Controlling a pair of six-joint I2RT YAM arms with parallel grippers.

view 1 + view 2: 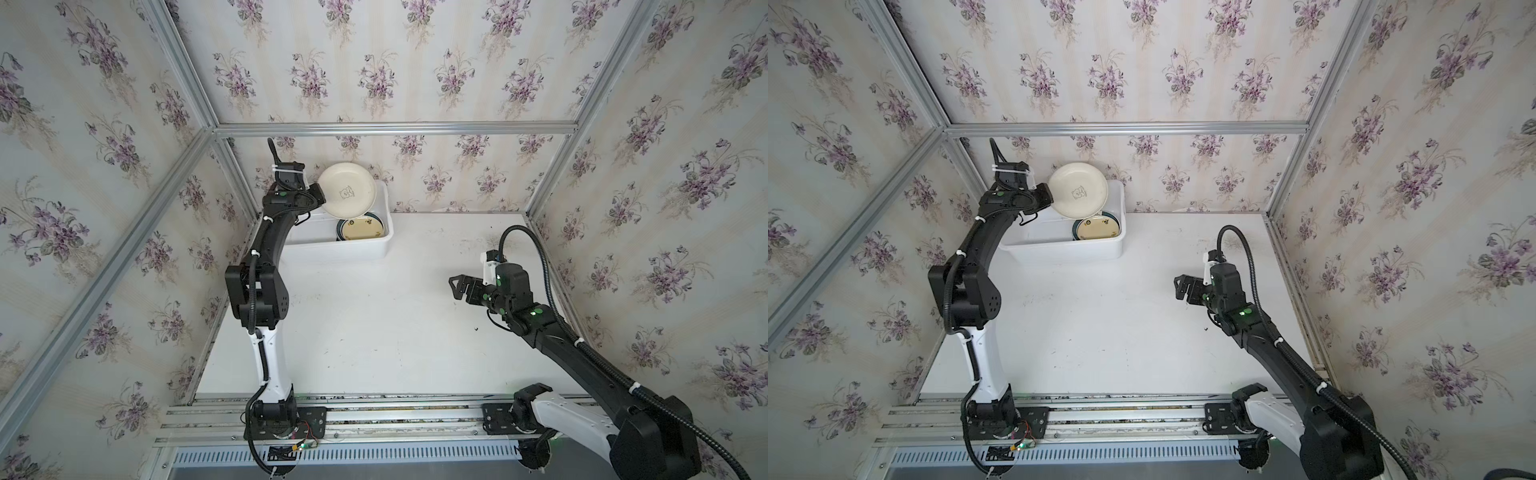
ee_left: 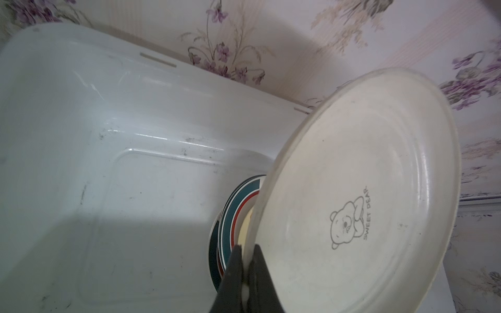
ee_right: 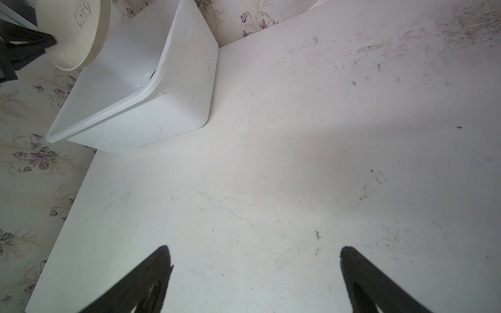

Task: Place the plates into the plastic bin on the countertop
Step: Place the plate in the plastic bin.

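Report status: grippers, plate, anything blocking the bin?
Left gripper shut on cream plate, tilted over plastic bin. Right gripper open, empty, above countertop. Stacked plates already in bin; nothing blocking.

Bin (image 1: 332,247) stands at the rear left corner of the surface (image 1: 374,324), against the wall (image 1: 457,174). Stacked plates (image 1: 360,229) lie in its right end; tilted plate (image 1: 347,189) hangs above them.

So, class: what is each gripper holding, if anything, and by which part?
The left gripper pinches the cream plate by its rim. The right gripper is open, holding nothing.
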